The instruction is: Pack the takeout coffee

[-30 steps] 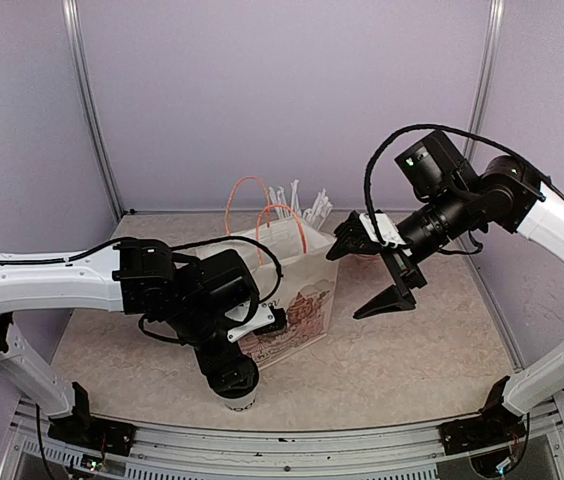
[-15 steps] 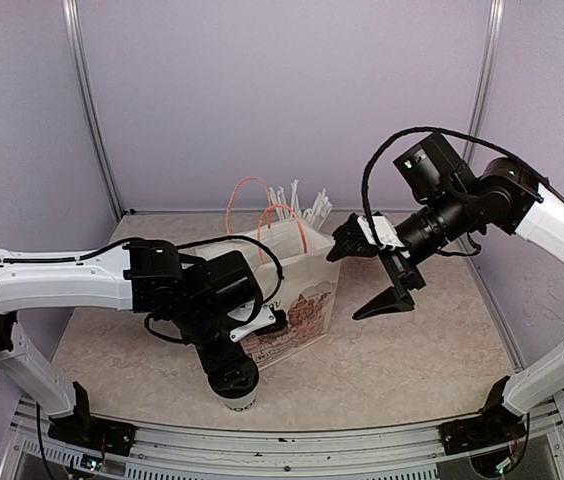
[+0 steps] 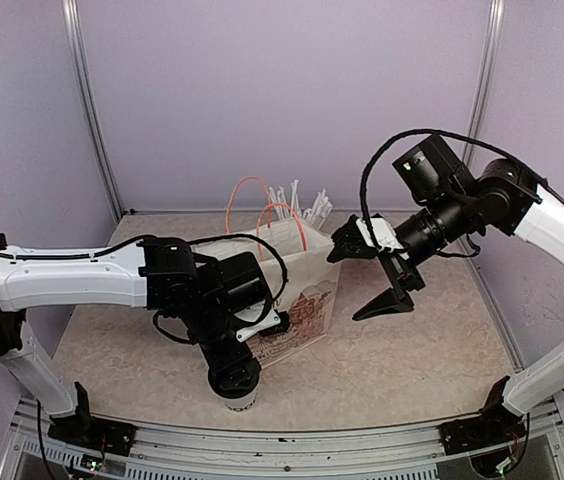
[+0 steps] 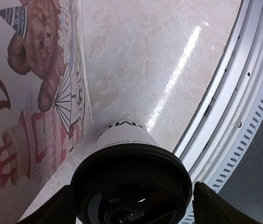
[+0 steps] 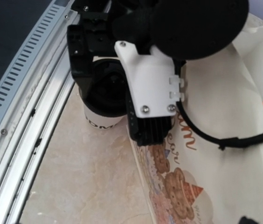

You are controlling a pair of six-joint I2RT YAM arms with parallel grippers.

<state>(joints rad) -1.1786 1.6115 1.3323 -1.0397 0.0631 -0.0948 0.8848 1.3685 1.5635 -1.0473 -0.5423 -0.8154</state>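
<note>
One lidded white cup (image 3: 241,400) stands at the near edge of the worktop (image 3: 412,350), just beside the paper bag (image 3: 307,290) and not yet packed; I can't see a second cup or into the bag. My left claw (image 4: 134,201) straddles its black lid (image 4: 131,179), though I can't tell whether it's pinching, and the right claw (image 3: 367,272) hangs spread wide at the bag's right. On the cup I read only a small line ending "COFFEE"; the bag's red lettering is cropped.
</note>
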